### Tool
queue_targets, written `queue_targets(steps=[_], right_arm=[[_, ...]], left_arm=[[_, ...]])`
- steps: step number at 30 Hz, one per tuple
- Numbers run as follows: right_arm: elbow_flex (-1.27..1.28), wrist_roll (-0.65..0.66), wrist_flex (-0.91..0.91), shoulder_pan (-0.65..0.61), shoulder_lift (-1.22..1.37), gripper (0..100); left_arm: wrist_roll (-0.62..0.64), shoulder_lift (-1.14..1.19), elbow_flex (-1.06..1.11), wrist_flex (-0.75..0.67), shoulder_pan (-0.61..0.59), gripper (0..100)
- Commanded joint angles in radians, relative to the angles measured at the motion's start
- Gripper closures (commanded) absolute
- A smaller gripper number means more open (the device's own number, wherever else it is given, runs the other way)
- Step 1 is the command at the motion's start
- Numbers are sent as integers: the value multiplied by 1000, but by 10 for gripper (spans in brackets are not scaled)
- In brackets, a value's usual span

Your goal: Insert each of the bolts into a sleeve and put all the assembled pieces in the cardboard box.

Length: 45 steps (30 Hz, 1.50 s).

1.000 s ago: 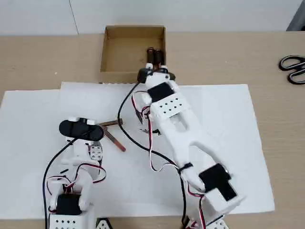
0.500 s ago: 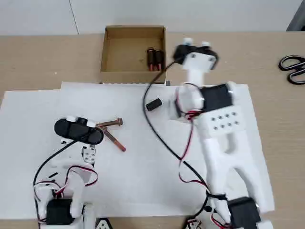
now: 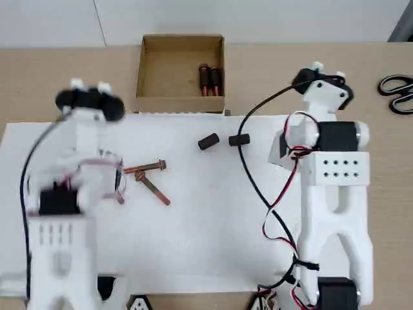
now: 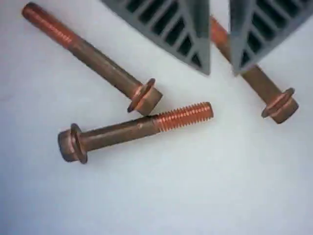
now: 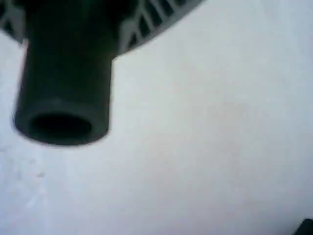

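Note:
Three copper bolts lie on the white paper: one (image 4: 98,61), a second (image 4: 127,134) touching its head, and a third (image 4: 266,88) running under my left gripper (image 4: 220,71). That gripper hangs open just above it, with a narrow gap between the grey fingers. In the high view two bolts (image 3: 145,168) (image 3: 153,189) show beside the left arm. My right gripper (image 5: 73,14) is shut on a black sleeve (image 5: 63,93), open end outward, above bare paper. Two more sleeves (image 3: 208,141) (image 3: 239,139) lie on the paper. The cardboard box (image 3: 139,71) holds assembled pieces (image 3: 210,81).
The white paper (image 3: 213,232) covers most of the table in front of the box. Scissors (image 3: 397,93) lie at the far right edge. The right arm's black cable (image 3: 255,187) loops across the paper near the sleeves.
The right arm has pulled back from the box to the right side, uncovering the two loose sleeves. The left arm has stretched forward, its wrist now over the bolts.

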Motion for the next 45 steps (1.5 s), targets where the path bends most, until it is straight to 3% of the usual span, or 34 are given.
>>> queue_targets(steps=[1, 8, 14, 23, 31, 45], right_arm=[[-6, 3, 2, 53, -38, 996], [-6, 3, 2, 139, -38, 996], [-6, 3, 8, 186, -38, 996], [-5, 3, 10, 222, -38, 996], [-5, 3, 12, 220, -38, 996], [-5, 3, 12, 217, -38, 996]], left_arm=[[199, 230, -194, 77, -5, 981], [427, 542, -407, 213, -6, 995], [585, 609, -440, 247, -6, 994], [707, 692, -440, 245, -44, 994], [644, 853, -446, 236, -140, 992], [637, 868, -444, 178, -141, 899]])
